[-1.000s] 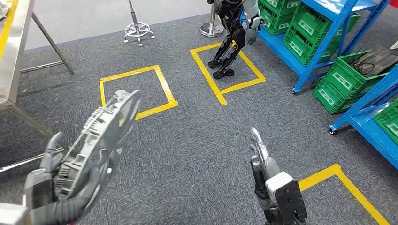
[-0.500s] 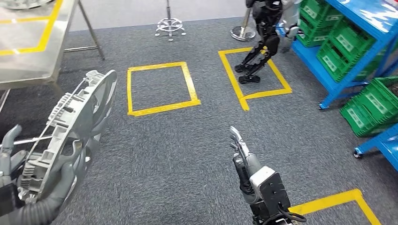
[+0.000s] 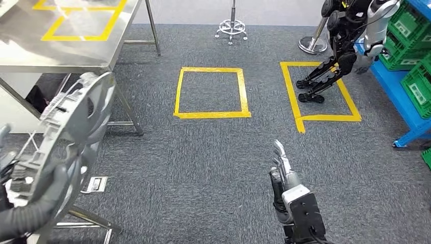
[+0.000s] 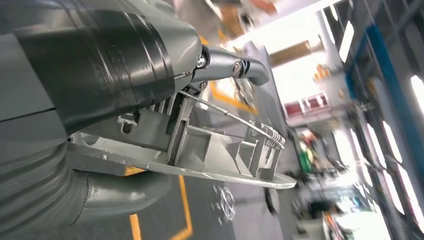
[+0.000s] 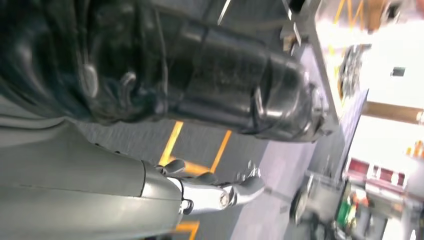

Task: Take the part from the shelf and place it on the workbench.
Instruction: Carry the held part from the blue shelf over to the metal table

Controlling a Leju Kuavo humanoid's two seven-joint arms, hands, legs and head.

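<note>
The part [image 3: 66,132] is a large grey round cover with ribs on its back, like a wheel trim. My left hand [image 3: 23,203] grips its lower rim at the lower left of the head view and holds it upright on edge. In the left wrist view the same part [image 4: 215,150] lies between my fingers and the thumb under it. The steel workbench [image 3: 20,48] with yellow tape marks stands at the upper left, just beyond the part. My right hand [image 3: 282,170] is low in the middle, fingers straight and apart, holding nothing; the right wrist view shows these fingers [image 5: 220,192] over the carpet.
Grey carpet carries yellow tape squares [image 3: 211,91]. Another humanoid robot [image 3: 345,40] stands at the upper right beside blue shelving with green crates [image 3: 414,66]. A stand base [image 3: 231,30] sits at the top centre. The workbench legs [image 3: 127,109] reach down near my left side.
The camera has swung left: the workbench has come further into view and the shelving has slid off to the right. My left hand keeps holding the part; my right hand stays open.
</note>
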